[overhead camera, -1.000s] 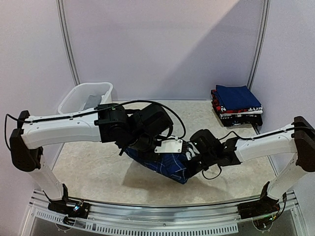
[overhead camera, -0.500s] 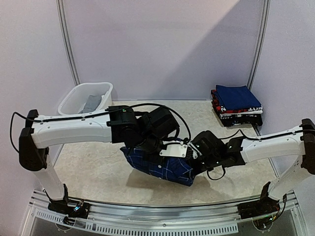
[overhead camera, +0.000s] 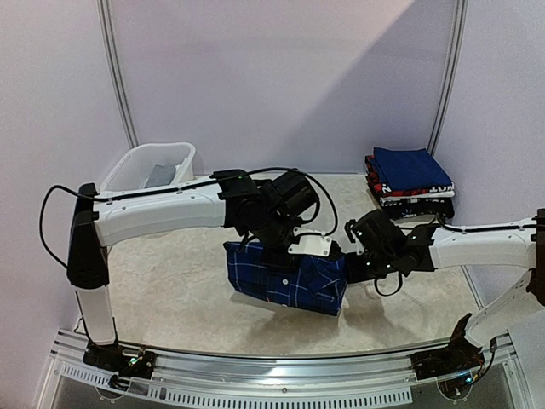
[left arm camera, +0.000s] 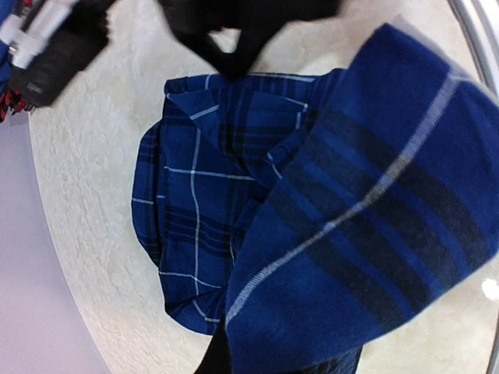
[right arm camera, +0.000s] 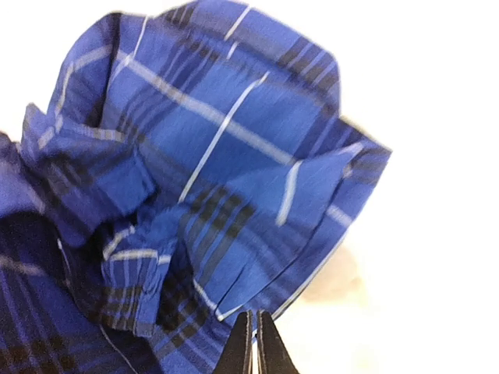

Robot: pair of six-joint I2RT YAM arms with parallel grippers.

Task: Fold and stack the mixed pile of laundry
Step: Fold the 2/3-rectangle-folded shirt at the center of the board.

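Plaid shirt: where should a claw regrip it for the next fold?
Probably pinch the lower edge of the plaid shirt from the near side: it hangs bunched and folded from the left claw alone, leaving that edge free.

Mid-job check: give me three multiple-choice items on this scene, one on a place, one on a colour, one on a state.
1. Where on the table is the folded stack?
A. near left corner
B. far right
C. near edge, centre

2. What colour is the stack's top piece?
A. dark blue
B. white
C. yellow

3. How is the right tool?
A. wide open above bare table
B. shut on nothing, beside the plaid shirt
C. shut on nothing, away from any cloth

Answers:
1 B: the top view shows it at the back right.
2 A: plain dark blue cloth lies uppermost.
3 B: the right wrist view shows the fingers pressed together at the shirt's edge.
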